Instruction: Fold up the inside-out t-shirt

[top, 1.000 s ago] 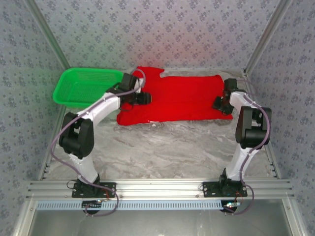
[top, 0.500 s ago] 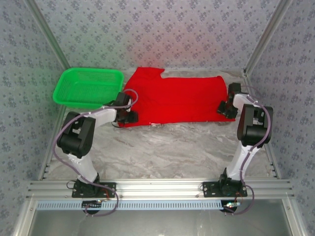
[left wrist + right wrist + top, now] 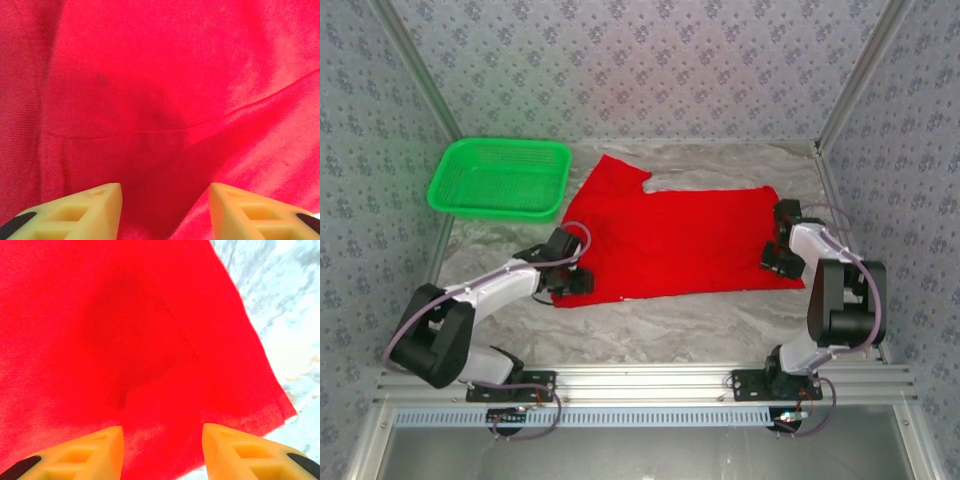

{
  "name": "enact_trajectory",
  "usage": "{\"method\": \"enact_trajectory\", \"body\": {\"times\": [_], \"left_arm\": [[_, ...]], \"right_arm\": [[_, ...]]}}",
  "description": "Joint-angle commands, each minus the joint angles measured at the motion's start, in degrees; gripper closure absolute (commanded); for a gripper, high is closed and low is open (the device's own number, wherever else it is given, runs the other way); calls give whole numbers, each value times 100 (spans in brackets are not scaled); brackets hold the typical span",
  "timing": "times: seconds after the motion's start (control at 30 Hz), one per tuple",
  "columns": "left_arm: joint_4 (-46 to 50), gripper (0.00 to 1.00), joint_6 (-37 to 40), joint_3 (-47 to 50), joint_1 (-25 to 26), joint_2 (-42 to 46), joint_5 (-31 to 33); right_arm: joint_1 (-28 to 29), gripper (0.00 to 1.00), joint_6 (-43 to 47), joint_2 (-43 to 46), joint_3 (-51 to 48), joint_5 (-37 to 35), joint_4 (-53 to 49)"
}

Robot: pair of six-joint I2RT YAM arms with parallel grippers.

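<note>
The left gripper and right gripper sit half open on the t-shirt's ends mid-bench, with flat cloth between their fingers.

Right gripper: yellow fingers stand apart, with red cloth showing in the gap between them.
T-shirt: plain red, spread ahead of the gripper; a shallow crease runs out from the gap.
Counter: pale and marbled, bare to the gripper's right, past the shirt's slanting edge.

1. A green mesh-walled basket sits at the far left of the bench.
2. The bench top is grey and marbled.
3. Patterned wall panels enclose it, and an aluminium rail runs along its near edge.
</note>
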State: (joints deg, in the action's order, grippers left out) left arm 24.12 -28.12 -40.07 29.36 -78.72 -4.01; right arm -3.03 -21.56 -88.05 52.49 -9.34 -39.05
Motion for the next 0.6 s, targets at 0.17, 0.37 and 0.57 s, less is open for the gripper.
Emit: {"method": "enact_trajectory", "body": {"times": [0.17,0.37,0.57], "left_arm": [[-258,43,441,-1934,-438,-841,146],[34,45,456,-2495,-708,-1643,182],[-11,45,431,-2182,-713,-1724,306]], "right_arm": [[2008,50,666,-16,937,1985,1735],[3371,52,298,-1738,2153,3018,2798],[3790,58,-137,-3070,3189,3231,2864]]}}
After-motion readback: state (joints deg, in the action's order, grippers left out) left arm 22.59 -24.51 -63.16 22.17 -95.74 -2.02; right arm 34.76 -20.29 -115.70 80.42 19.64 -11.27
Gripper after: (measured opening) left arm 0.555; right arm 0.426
